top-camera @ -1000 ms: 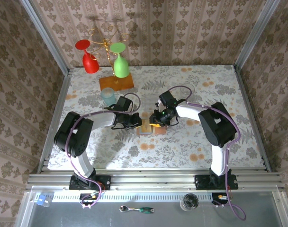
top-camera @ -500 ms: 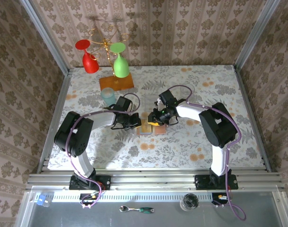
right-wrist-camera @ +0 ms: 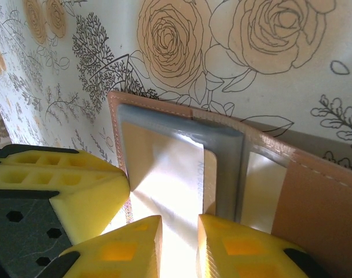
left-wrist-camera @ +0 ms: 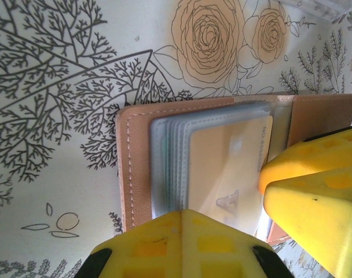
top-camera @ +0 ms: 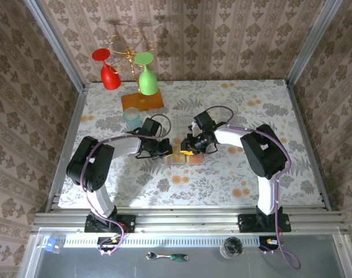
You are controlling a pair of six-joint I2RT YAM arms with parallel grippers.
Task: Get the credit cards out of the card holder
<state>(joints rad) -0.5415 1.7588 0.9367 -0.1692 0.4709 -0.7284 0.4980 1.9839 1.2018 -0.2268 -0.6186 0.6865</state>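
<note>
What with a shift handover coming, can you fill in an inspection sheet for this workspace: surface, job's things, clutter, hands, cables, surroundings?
Surface: floral table cover, flat, no spills seen.
Job's things: card holder lies open between the arms; tan card sits in its clear sleeves, not yet out.
Clutter: glass rack with red glass and green glass hung upside down; pale blue cup beside it.
Hands: left hand shut, at the holder's edge; right hand with jaws a narrow gap apart over a card, grip unclear.
Cables: purple cables run along the arms, off the holder.
Surroundings: patterned walls; ratchet and clear glass on the front shelf.
</note>
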